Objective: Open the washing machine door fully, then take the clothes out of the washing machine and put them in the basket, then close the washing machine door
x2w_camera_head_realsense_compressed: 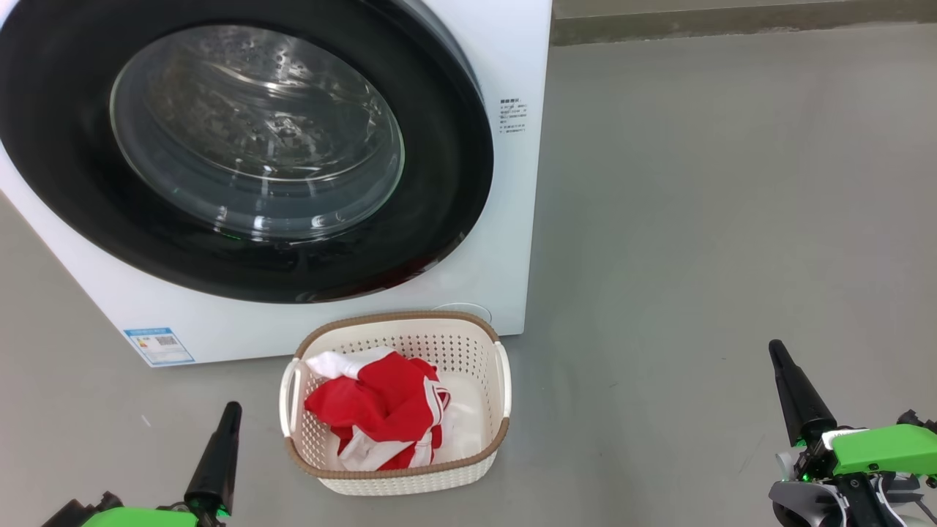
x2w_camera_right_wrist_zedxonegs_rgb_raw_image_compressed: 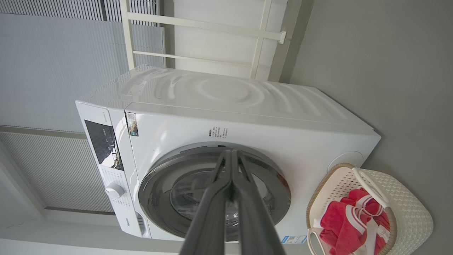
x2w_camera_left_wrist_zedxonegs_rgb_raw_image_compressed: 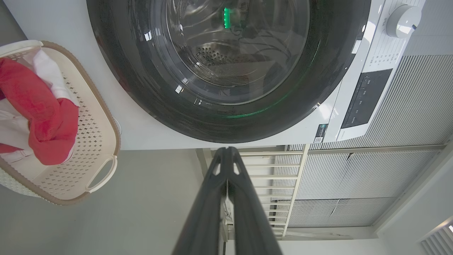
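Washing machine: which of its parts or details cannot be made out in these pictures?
- Head view: the washing machine door is cut off by the top and left edges.
- Head view: the printed label is too small to read.
- Left wrist view: reflections on the door hide small parts of the drum.
- Right wrist view: the right claw covers the door's middle.

Bright, even, diffuse light fills all three sharp views, leaving only faint soft shadows on the smooth grey floor (x2w_camera_head_realsense_compressed: 695, 219), white streaks of glare and a small green reflection on the round glossy black-rimmed glass door (x2w_camera_head_realsense_compressed: 252, 139), and wide-angle bending of straight lines towards both wrist views' edges.
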You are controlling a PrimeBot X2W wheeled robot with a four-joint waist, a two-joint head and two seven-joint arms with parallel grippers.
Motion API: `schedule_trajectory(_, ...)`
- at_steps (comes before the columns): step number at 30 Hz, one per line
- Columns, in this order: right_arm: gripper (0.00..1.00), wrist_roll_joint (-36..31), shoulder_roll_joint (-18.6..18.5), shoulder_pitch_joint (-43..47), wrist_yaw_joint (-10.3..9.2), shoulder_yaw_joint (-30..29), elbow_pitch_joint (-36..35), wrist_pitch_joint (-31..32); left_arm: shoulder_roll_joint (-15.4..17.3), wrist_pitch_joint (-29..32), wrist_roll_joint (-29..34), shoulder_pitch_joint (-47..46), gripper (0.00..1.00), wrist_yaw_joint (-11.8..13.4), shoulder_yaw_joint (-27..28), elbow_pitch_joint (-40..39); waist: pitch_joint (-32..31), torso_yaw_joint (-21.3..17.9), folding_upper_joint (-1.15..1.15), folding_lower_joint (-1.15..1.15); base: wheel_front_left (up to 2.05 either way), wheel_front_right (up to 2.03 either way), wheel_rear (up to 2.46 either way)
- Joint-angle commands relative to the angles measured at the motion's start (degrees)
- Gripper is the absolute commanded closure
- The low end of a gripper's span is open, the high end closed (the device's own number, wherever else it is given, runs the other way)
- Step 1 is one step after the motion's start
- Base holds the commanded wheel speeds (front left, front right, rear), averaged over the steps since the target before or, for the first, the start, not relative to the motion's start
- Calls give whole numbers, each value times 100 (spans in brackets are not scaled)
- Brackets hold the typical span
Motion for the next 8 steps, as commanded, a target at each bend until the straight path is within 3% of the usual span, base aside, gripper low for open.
schedule_trajectory(1,100,23,-83,-246,-4,100,-140,33,70,42,-41,-226,100,-41,189,-118,0,0,0,0,0,0,0)
schedule_trajectory(8,100,23,-83,-246,-4,100,-140,33,70,42,-41,-226,100,-41,189,-118,0,0,0,0,0,0,0)
